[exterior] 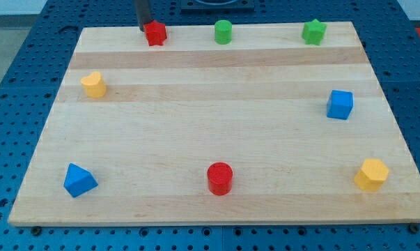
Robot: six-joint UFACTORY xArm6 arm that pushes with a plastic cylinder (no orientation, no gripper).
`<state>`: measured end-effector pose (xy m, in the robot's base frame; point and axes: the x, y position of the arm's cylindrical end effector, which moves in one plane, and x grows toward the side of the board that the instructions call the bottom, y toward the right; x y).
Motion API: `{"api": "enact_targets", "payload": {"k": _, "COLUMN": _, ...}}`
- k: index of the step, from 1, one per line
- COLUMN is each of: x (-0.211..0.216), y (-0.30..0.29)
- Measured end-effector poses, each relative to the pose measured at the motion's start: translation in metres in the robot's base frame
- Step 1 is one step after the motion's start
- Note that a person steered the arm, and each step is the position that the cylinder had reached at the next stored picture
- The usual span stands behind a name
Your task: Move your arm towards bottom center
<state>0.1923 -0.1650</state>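
My tip (pixel 143 30) is at the view's top left, on the board's far edge, touching or nearly touching the left side of the red star block (pixel 154 33). The dark rod rises out of the view's top. A red cylinder (pixel 220 178) stands at the bottom centre of the wooden board (pixel 196 132), far from my tip.
A green cylinder (pixel 223 32) and a green star block (pixel 313 31) sit along the top edge. A yellow block (pixel 93 84) is at the left, a blue cube (pixel 340 104) at the right, a blue triangular block (pixel 79 180) at bottom left, a yellow hexagonal block (pixel 371 174) at bottom right.
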Motion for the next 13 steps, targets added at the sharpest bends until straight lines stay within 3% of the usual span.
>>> {"api": "enact_targets", "payload": {"k": 2, "x": 0.015, "y": -0.042}}
{"api": "enact_targets", "payload": {"k": 5, "x": 0.047, "y": -0.028}}
{"api": "enact_targets", "payload": {"k": 10, "x": 0.145, "y": 0.152}}
{"api": "enact_targets", "payload": {"k": 13, "x": 0.26, "y": 0.208}}
